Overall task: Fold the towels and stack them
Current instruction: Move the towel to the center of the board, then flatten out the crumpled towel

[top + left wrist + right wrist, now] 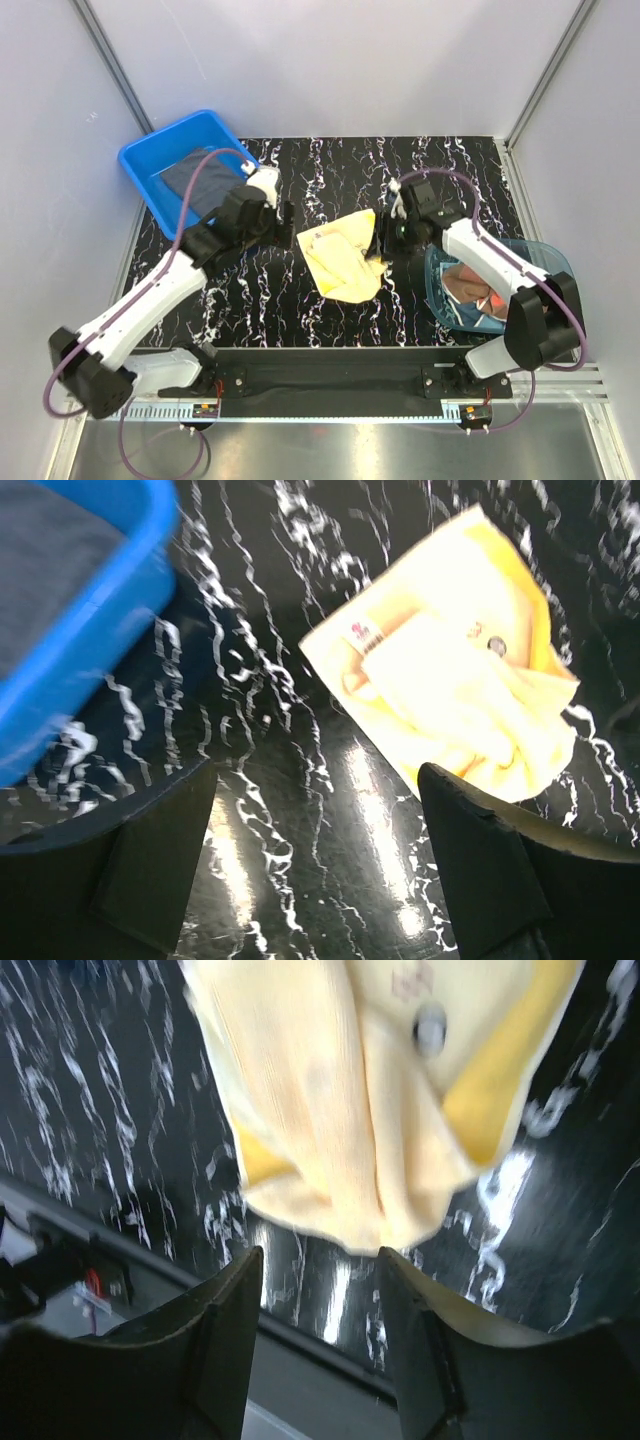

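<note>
A crumpled yellow towel [342, 258] lies on the black marbled table between my two grippers. It also shows in the left wrist view [455, 695] and the right wrist view [350, 1100]. My left gripper [286, 222] is open and empty just left of it; in its own view the gripper [315, 840] hangs over bare table. My right gripper [384, 240] is open and empty at the towel's right edge, and in its own view the gripper [320, 1280] is just short of the towel's hem. A dark navy-grey towel [195, 178] lies in the blue tub. A brown towel [470, 285] lies in the teal bowl.
The blue plastic tub [150, 155] stands at the back left and shows in the left wrist view [90, 650]. The translucent teal bowl [545, 255] stands at the right. The black rail [330, 365] runs along the table's near edge. White walls enclose the table.
</note>
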Motion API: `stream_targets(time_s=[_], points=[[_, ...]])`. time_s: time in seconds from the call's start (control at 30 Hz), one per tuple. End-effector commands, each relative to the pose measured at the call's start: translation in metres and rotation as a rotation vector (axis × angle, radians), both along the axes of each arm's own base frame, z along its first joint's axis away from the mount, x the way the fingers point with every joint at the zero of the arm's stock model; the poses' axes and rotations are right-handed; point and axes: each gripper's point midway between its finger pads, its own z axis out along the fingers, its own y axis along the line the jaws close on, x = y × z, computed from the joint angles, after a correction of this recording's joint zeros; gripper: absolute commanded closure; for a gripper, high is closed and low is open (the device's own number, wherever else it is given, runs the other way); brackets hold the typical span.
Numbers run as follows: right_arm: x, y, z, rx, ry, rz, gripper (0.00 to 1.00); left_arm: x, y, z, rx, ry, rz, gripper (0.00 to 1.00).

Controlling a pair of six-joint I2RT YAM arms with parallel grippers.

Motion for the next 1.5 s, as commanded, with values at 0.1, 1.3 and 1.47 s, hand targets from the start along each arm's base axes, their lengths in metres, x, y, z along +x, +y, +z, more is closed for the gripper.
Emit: stream_targets(time_s=[0.1,1.3,1.47], points=[[0.118,-0.004,0.045,-0.127,-0.362,-0.09,0.43,0.024,-0.044,-0.025,-0.082,0.092,-0.041,0.15],[0.237,-0.011,-0.103,-0.122,-0.164,0.082,0.67,0.077,-0.128,-0.163,-0.134,0.371,-0.277,0.89],[0.248,-0.021,-0.097,-0.167,-0.178,0.042,0.95,0.074,-0.122,-0.136,-0.146,0.369,-0.286,1.0]])
